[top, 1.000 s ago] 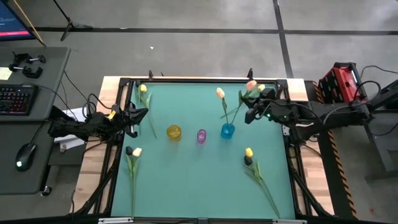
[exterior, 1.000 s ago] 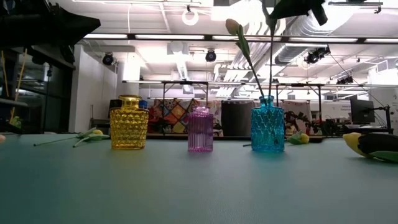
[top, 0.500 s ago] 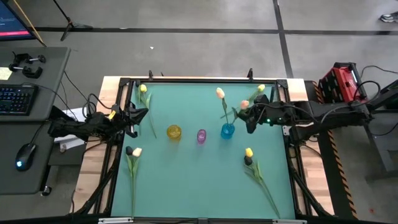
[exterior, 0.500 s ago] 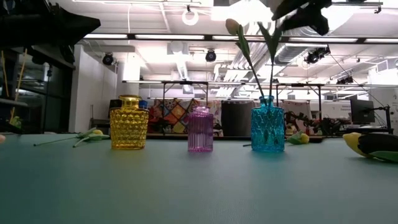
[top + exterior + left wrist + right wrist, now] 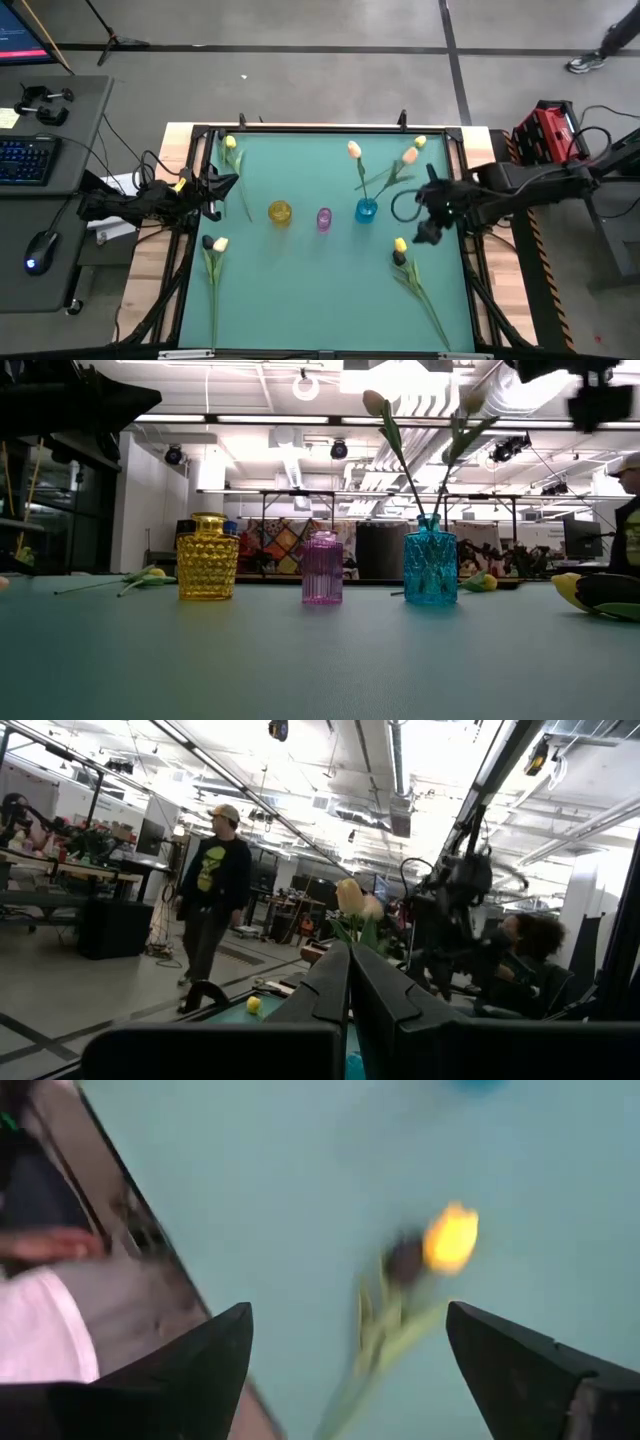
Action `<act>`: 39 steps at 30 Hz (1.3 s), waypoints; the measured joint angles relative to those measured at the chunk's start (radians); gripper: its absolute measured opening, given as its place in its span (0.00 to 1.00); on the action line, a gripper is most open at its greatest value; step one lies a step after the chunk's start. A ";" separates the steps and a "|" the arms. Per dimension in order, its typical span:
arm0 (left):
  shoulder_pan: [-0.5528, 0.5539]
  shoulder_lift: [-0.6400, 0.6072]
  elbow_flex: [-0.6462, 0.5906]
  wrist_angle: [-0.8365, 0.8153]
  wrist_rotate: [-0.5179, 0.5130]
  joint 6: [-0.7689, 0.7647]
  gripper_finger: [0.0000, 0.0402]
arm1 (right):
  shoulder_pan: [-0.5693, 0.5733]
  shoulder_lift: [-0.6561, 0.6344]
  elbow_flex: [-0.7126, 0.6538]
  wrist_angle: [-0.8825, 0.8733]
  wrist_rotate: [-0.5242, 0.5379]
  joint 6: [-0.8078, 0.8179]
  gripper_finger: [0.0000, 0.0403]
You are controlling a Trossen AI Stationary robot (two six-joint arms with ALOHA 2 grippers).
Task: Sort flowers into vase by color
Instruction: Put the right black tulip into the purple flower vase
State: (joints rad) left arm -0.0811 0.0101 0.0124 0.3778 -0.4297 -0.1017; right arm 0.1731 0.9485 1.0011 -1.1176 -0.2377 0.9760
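Note:
Three small vases stand in a row mid-table: yellow (image 5: 280, 212), pink (image 5: 324, 218) and blue (image 5: 366, 210). Two peach-pink flowers (image 5: 354, 150) (image 5: 410, 155) stand with their stems in the blue vase (image 5: 431, 568), leaning apart. My right gripper (image 5: 420, 215) hovers open to the right of the blue vase, above a yellow flower (image 5: 450, 1238) and a dark flower (image 5: 405, 1258) lying on the table. More flowers lie at the far left (image 5: 230, 143), near left (image 5: 214, 243) and far right (image 5: 420, 142). My left gripper (image 5: 232, 182) waits shut at the table's left edge.
A black frame (image 5: 300, 128) runs round the teal table. Open table lies in front of the vases. A desk with keyboard and mouse (image 5: 40, 160) stands to the left. A person (image 5: 212, 890) walks in the room beyond.
My right gripper has opened and let go of the second peach-pink flower, whose stem now stands in the blue vase, leaning to the right. The gripper has then moved away from the vase toward the table's near edge and a little to the right.

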 joint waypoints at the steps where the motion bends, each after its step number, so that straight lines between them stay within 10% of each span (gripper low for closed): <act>1: 0.000 0.000 0.000 0.000 0.000 0.000 0.00 | 0.021 0.000 -0.019 -0.001 -0.015 0.030 0.78; 16: 0.000 0.000 0.000 0.000 0.000 0.000 0.00 | 0.346 0.021 -0.471 0.716 -0.079 0.507 0.69; 39: 0.000 0.000 0.000 0.000 0.000 0.000 0.00 | 0.408 0.604 -0.179 0.420 -0.047 0.483 0.61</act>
State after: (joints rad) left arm -0.0807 0.0101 0.0120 0.3779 -0.4298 -0.1017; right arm 0.5808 1.5523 0.8222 -0.6978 -0.2848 1.4590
